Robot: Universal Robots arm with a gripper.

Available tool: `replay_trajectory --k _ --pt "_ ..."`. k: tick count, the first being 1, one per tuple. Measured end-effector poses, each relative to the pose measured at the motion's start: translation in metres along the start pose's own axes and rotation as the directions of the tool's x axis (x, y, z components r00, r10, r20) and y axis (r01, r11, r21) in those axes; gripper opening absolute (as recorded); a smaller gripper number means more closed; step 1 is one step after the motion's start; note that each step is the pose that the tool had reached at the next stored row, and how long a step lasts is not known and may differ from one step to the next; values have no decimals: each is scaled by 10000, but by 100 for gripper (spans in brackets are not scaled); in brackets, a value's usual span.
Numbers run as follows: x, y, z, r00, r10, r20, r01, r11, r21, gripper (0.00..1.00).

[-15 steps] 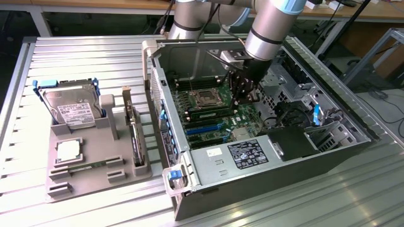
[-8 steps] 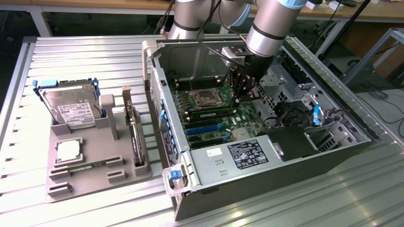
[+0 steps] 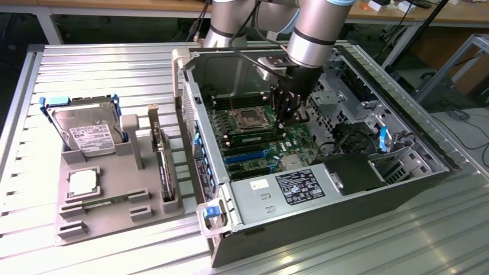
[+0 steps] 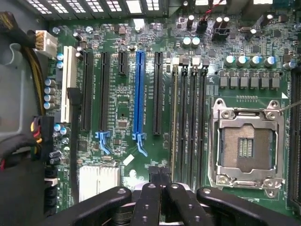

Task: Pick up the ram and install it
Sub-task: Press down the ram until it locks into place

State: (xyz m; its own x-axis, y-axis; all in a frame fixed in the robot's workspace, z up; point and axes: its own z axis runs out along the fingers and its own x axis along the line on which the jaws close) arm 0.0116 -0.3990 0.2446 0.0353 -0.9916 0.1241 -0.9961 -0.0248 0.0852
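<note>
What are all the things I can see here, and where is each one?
table: one, silver, slatted, under everything
computer case: one, dark grey, open, on the table
motherboard: one, green, inside the case
processor socket: one, silver, empty, on the motherboard
ram: one, green, in a slot beside the socket
holder: one, grey, at the exterior view's left of the case
hard drive: one, silver in a blue frame, upright in the holder
processor chip: one, silver, flat in the holder
expansion card: one, dark, upright at the holder's case-side edge
robot arm: one, silver-grey, reaching into the case
gripper: one, black, over the motherboard
</note>
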Motion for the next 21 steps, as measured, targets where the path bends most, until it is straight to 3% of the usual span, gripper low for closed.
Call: replay_trajectory --k 1,3,4,5,6,8,9,10,13,16,17,19,21 --pt "-1 29 2 10000 3 -49 -3 10000 -2 11" --pt "-7 184 15 10000 5 -98 -5 10000 -21 11" --pt "-11 304 24 9999 5 -106 -5 10000 -22 11" --pt "-19 461 37 10000 3 -75 -3 10000 -21 11" --pt "-27 531 42 10000 -1 -12 1 10000 -13 11" --pt "-49 660 51 9996 -23 275 22 10000 22 11" --pt "-62 781 59 9991 -34 432 33 10000 36 11" --pt "-69 911 69 9991 -33 432 32 10000 40 11" --pt "-71 917 82 9991 -34 425 32 10000 45 11" --pt "-83 913 179 9993 -29 378 28 10000 39 11" --pt "-84 916 178 9993 -30 378 28 10000 40 11" --pt "-69 930 59 9993 -29 376 27 10000 39 11" --pt "-72 933 78 9993 -27 378 24 10000 62 11"
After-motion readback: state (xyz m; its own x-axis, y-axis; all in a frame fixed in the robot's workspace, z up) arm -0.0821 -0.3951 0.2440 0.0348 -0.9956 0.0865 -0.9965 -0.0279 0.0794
